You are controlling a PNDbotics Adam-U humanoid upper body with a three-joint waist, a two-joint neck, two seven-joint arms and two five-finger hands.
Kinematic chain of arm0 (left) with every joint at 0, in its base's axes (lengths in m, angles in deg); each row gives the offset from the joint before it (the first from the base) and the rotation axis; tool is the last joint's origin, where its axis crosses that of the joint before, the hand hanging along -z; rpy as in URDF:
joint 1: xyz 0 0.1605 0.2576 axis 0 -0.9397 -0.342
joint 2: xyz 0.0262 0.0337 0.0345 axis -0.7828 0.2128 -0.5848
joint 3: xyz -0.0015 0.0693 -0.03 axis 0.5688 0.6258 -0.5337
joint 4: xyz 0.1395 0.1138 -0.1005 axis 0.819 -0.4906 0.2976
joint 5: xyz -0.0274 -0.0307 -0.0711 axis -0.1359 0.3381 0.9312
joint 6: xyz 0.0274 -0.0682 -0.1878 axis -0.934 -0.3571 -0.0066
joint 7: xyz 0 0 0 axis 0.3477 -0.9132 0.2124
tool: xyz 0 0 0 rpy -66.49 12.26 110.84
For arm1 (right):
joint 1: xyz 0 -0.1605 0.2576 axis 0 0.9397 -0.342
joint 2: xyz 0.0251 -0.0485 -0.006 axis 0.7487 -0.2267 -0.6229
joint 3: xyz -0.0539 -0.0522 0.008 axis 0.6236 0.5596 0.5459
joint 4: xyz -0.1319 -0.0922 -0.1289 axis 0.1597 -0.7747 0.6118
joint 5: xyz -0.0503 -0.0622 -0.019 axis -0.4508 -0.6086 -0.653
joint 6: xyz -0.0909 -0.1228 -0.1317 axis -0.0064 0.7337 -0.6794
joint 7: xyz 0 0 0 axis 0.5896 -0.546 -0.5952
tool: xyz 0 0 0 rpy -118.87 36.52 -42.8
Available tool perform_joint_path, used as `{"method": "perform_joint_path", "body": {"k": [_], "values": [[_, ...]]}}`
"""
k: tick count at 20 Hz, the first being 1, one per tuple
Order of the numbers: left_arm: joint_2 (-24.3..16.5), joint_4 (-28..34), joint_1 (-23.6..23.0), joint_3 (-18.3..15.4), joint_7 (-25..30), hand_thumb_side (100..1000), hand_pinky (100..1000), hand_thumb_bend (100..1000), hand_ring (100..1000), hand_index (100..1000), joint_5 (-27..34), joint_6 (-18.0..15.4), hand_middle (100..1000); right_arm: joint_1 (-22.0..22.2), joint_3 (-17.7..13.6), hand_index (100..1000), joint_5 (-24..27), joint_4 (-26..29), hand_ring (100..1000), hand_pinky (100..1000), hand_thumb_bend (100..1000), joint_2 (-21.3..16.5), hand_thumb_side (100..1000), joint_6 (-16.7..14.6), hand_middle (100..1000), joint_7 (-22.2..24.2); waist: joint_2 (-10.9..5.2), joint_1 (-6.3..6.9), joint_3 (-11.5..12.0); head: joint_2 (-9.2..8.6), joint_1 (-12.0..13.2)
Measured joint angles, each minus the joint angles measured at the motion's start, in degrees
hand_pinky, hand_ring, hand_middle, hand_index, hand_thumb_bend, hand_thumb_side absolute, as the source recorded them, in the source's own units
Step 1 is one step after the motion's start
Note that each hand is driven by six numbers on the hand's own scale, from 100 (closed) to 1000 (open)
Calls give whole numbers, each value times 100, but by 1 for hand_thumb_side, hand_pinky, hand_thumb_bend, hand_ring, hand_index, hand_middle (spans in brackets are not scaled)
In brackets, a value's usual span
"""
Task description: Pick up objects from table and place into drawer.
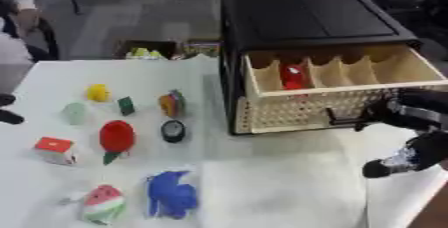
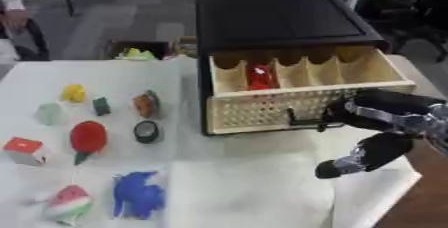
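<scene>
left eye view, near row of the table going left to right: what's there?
Red-and-white cube → watermelon-slice toy → blue toy → robot's right hand, far right.

Even, diffuse overhead light is falling across both eye views; no single source is showing. The white table (image 1: 262,182) is reading bright, nearly washing out at lower centre. The black cabinet top (image 1: 306,17) is giving off a dull sheen, no hard glare. Shadows are lying soft and short: a faint one under the open drawer (image 1: 341,72), another just beside the blue toy (image 2: 138,194). Both pictures are looking soft throughout, small things smearing at their edges. The right hand (image 2: 363,154) is blurring most.
</scene>
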Motion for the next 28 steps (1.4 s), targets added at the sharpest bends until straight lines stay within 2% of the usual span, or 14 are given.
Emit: {"method": "perform_joint_path", "body": {"k": [3,5,8,9,11,12,13,14,17,21,28], "values": [[0,0,0,-4,0,1000,510,100,640,697,0,0,630,-9,0,768,-16,8,100,100,780,0,888,-37,100,28,0,0,-1,0,0],[0,0,0,-6,0,1000,510,100,640,697,0,0,630,-9,-2,770,-44,25,100,100,777,1,897,-87,100,30,0,1,-1,0,0],[0,0,0,-8,0,1000,509,100,640,697,0,0,630,-4,-39,793,-47,34,100,100,770,6,961,-157,100,-9,-1,3,-4,0,4],[0,0,0,-8,0,1000,509,100,640,696,0,0,630,5,-66,794,-44,43,100,100,775,7,960,-177,113,-37,-1,4,-6,0,8],[0,0,-1,-9,0,1000,508,100,641,697,0,0,630,21,-124,801,-42,70,107,100,775,9,987,-201,202,-123,-2,4,-12,0,20],[0,0,-1,-10,0,1000,507,100,641,696,0,0,630,35,-158,806,-42,83,158,100,772,10,1000,-206,249,-179,-2,5,-13,0,24],[0,0,-3,-12,-1,1000,507,100,641,696,0,0,630,39,-191,809,-42,99,200,100,751,12,1000,-207,288,-241,-3,6,-16,0,29],[0,0,-3,-18,-2,1000,507,100,641,696,-1,-2,630,42,-230,810,-44,106,221,100,771,14,1000,-207,307,-305,-5,7,-20,0,37],[-1,0,-5,-24,-8,1000,506,100,641,696,-4,-7,630,91,-347,818,-73,141,256,100,764,47,1000,-195,341,-499,-5,12,-37,0,47],[-1,0,-7,-24,-9,1000,505,100,641,695,-7,-7,630,136,-462,826,-116,181,268,100,758,97,1000,-169,366,-717,-5,23,-47,0,58],[-1,0,-12,-24,-9,1000,503,100,642,694,-11,-7,630,149,-626,828,-176,245,253,100,751,112,1000,-103,354,-983,-5,40,-68,3,87]]}}
